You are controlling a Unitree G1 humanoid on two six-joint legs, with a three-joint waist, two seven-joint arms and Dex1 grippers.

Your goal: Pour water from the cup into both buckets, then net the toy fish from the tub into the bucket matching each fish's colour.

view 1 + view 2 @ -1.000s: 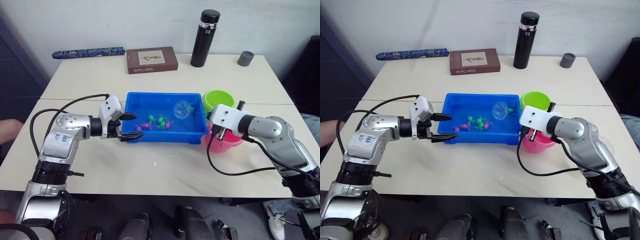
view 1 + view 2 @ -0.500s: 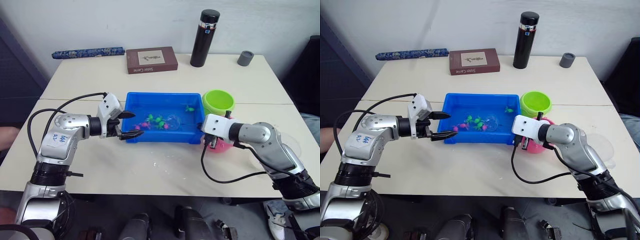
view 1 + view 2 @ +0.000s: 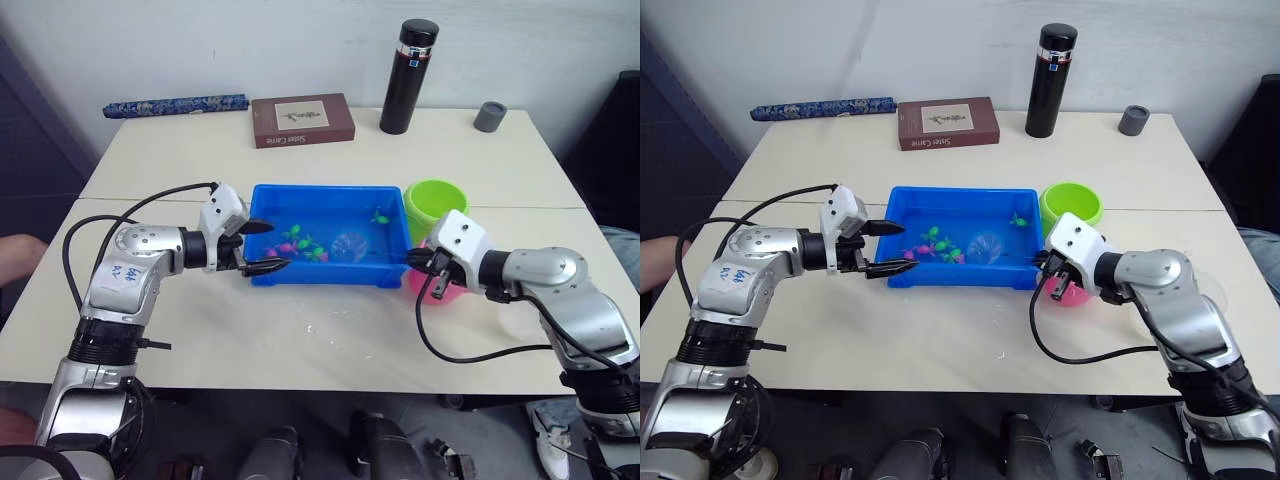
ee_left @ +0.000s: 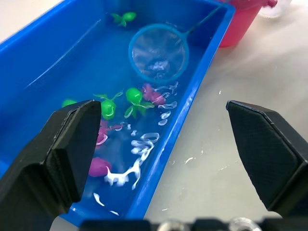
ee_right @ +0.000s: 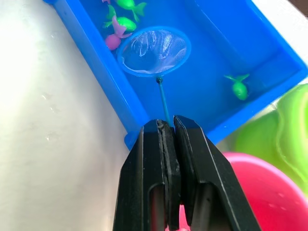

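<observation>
Take the blue tub (image 3: 322, 268) as your landmark: it sits in the middle of the pale counter (image 3: 300, 330), holding water and a loose cluster of pink and green toy fish (image 3: 300, 243) toward its left half, with one green fish (image 3: 379, 215) apart near its far right corner. Your right hand (image 5: 169, 129) has its two black fingers pressed together on the thin stick of the net (image 5: 154, 51); the stick crosses the tub's right end and the light blue hoop lies inside the tub, right of the fish cluster and just beside the nearest pink and green ones. Whether the hoop touches the water cannot be told. Your left hand (image 3: 256, 247) is at the tub's left end with its fingers (image 4: 62, 144) spread wide and holding nothing, one fingertip over the tub's near left corner, the other over the left rim. The lime green bucket (image 3: 437, 205) stands touching or just beside the tub's right end, and the pink bucket (image 3: 437, 285) sits nearer you, just off the tub's near right corner, partly behind your right hand. Well beyond the tub's far side stand a brown book (image 3: 303, 119), a tall black flask (image 3: 408, 77), a small grey cup (image 3: 490, 116) and a long dark blue patterned roll (image 3: 176, 104).
</observation>
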